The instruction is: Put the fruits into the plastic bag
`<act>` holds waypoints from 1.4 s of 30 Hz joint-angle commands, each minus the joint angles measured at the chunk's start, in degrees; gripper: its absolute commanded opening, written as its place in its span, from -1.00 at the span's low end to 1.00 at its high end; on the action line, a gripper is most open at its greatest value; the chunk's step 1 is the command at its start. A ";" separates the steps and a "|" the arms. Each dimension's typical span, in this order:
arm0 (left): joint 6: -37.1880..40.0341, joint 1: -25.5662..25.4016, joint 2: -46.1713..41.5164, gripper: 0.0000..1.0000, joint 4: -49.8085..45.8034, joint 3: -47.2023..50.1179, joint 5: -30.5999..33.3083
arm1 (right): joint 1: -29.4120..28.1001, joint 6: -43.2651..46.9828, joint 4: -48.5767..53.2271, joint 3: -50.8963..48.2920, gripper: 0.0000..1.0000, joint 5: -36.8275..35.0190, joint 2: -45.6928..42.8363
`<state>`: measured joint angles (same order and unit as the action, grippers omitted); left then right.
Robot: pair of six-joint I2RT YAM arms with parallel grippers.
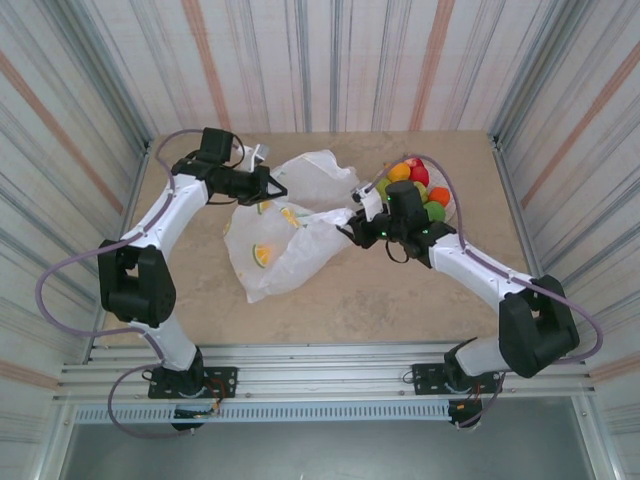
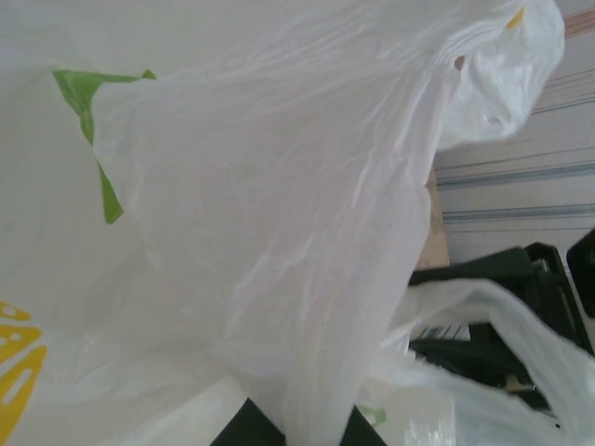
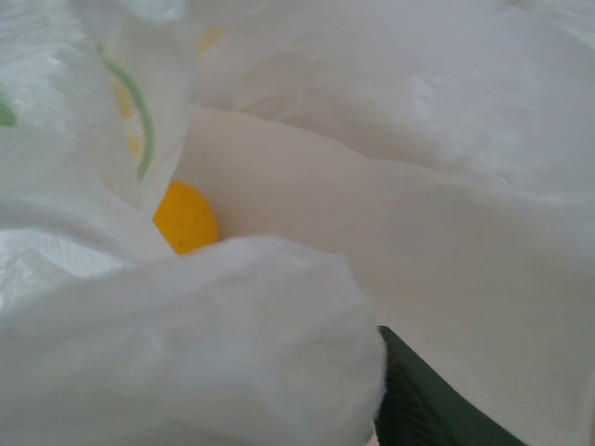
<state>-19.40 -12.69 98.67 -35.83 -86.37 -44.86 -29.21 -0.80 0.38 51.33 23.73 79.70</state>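
Note:
The plastic bag [image 1: 285, 235] lies crumpled mid-table, white with lemon prints. My left gripper [image 1: 278, 190] is shut on a strip of its film at the upper edge and holds it raised; in the left wrist view the film [image 2: 279, 232] runs down between the dark jaws of the left gripper [image 2: 302, 429]. My right gripper [image 1: 352, 222] sits at the bag's right edge. In the right wrist view, bag folds [image 3: 186, 353] cover all but one dark finger [image 3: 418, 401], and a yellow lemon print shows on the bag. Several fruits [image 1: 415, 180], orange, red and green, sit piled just behind the right gripper.
The piled fruits rest on a white plate [image 1: 452, 213] at the back right. Striped walls close in the tan table [image 1: 400, 290] on three sides. A metal rail [image 1: 320, 375] with both arm bases runs along the near edge.

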 commanded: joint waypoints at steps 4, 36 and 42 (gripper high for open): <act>0.66 0.38 3.87 -1.00 -4.47 -6.71 2.72 | -7.56 -1.33 -3.33 -3.50 -0.32 -1.43 -3.31; 8.35 -0.82 7.69 -1.00 -7.85 -8.29 2.36 | 8.07 -19.43 13.24 -0.44 0.95 -12.07 -19.43; 7.79 -0.80 6.64 -1.00 -7.76 -7.93 2.68 | 12.62 -23.87 19.41 13.05 0.84 -23.20 0.63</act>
<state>-12.19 -13.28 108.27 -43.44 -94.89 -41.91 -17.02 -20.64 14.68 59.05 7.31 73.95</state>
